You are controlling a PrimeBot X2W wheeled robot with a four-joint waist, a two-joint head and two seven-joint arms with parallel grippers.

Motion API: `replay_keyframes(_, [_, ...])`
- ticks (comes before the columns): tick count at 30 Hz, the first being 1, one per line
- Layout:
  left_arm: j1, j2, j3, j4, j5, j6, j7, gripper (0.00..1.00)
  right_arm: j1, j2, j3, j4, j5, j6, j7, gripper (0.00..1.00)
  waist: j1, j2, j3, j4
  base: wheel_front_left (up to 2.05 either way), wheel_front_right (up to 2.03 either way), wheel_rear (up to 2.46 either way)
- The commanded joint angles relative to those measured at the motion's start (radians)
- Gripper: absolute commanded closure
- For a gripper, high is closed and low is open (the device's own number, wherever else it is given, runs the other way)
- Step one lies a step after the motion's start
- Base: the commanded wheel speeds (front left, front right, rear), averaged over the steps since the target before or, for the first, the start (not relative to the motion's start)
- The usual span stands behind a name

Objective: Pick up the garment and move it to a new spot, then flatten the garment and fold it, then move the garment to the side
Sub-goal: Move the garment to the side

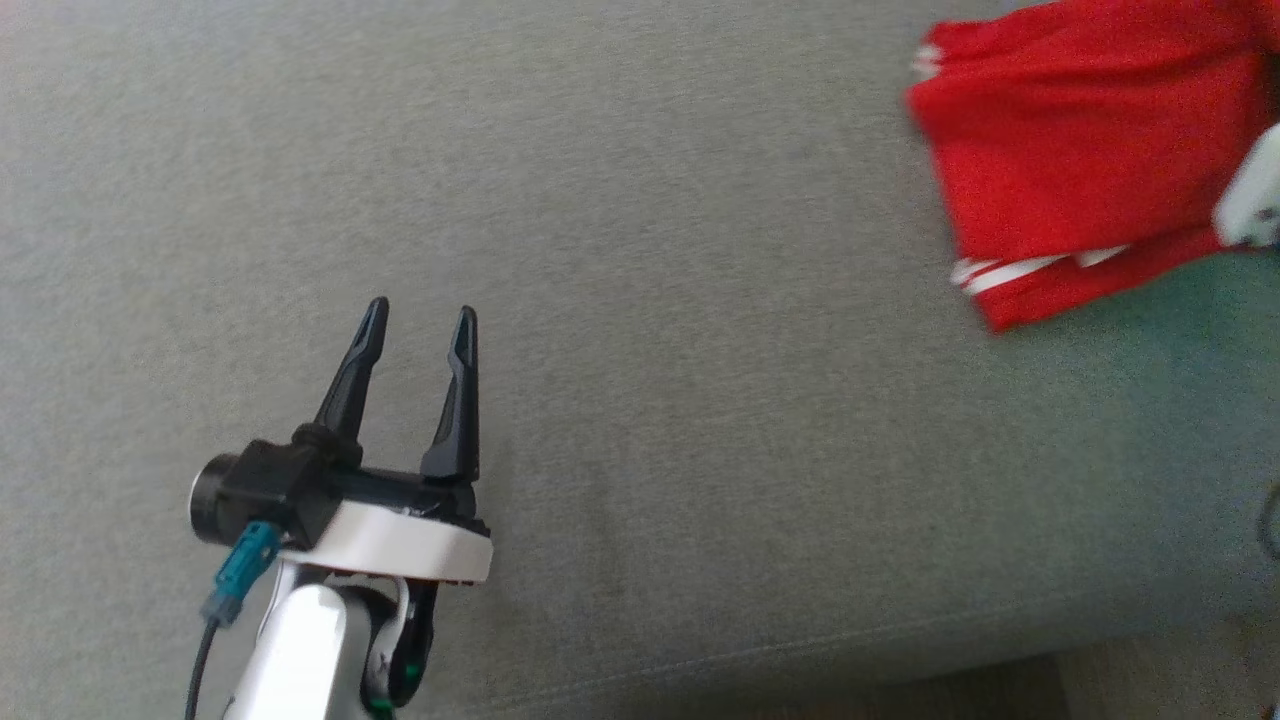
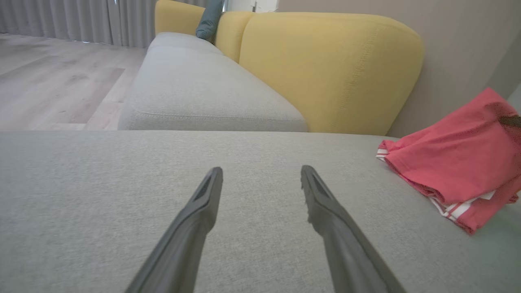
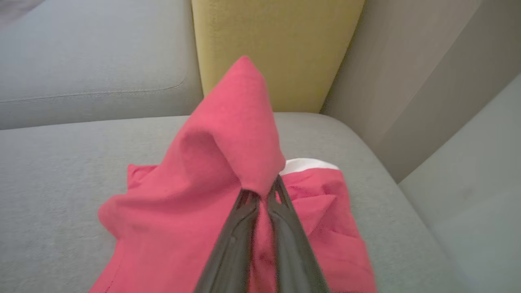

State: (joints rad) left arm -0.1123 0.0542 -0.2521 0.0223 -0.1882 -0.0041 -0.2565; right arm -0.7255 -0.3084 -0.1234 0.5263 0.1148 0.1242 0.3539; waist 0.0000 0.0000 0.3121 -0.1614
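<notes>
Found the garment [image 1: 1070, 150] bunched at the right end of the grey seat [image 1: 640, 300], near the yellow backrest [image 2: 325, 69]. Saw red cloth with white striped trim at its edges; could not make out any print. Noted the right gripper [image 3: 262, 191] pressed together on a fold of it, standing up in a peak above the heap. Noted the left gripper [image 1: 422, 306] spread wide over bare seat, well apart from the garment, holding nothing.
</notes>
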Motion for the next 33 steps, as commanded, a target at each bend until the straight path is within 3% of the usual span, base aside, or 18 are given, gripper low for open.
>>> replay_keyframes(1, [-0.031,-0.003,0.025,-0.040,-0.004,0.005,-0.005,0.00,-0.039,-0.037,-0.006,-0.029,-0.011,0.007,0.002,1.00,0.0000,0.0000,0.011,0.027,0.00,0.00,0.00])
replay_keyframes(7, [-0.028,-0.004,0.016,-0.047,-0.007,0.005,-0.005,0.00,-0.075,-0.132,-0.064,0.006,-0.070,0.007,0.022,1.00,0.0000,0.0000,0.020,0.068,0.00,0.00,0.00])
replay_keyframes(15, [-0.038,-0.004,0.002,-0.062,-0.011,0.010,-0.005,0.00,-0.094,-0.227,-0.066,-0.011,-0.118,0.007,0.068,1.00,0.0000,0.0000,0.045,0.087,0.00,0.00,0.00])
replay_keyframes(26, [-0.054,-0.004,-0.003,-0.064,-0.009,0.011,-0.005,0.00,-0.075,-0.254,-0.129,-0.043,-0.146,0.007,0.085,1.00,0.0000,0.0000,0.071,0.090,0.00,0.00,0.00])
replay_keyframes(27, [-0.056,-0.004,-0.003,-0.064,-0.009,0.011,-0.005,0.00,-0.073,-0.250,-0.136,-0.044,-0.155,0.007,0.080,0.91,0.0000,0.0000,0.073,0.090,0.00,0.00,0.00])
replay_keyframes(28, [-0.058,-0.004,-0.003,-0.063,-0.008,0.010,-0.005,0.00,-0.072,-0.244,-0.142,-0.044,-0.163,0.007,0.075,0.67,0.0000,0.0000,0.076,0.089,0.00,0.00,0.00])
replay_keyframes(29, [-0.060,-0.004,-0.004,-0.062,-0.008,0.010,-0.005,0.00,-0.071,-0.237,-0.148,-0.044,-0.169,0.007,0.070,0.14,0.0000,0.0000,0.077,0.089,0.00,0.00,0.00])
replay_keyframes(30, [-0.061,-0.004,-0.005,-0.061,-0.007,0.010,-0.005,0.00,-0.069,-0.229,-0.153,-0.043,-0.176,0.007,0.065,0.00,0.0000,0.0000,0.078,0.089,0.00,0.00,0.00])
replay_keyframes(33, [-0.062,-0.004,-0.004,-0.058,-0.006,0.008,-0.005,0.00,-0.068,-0.209,-0.168,-0.043,-0.196,0.007,0.043,0.00,0.0000,0.0000,0.081,0.086,0.00,0.00,0.00])
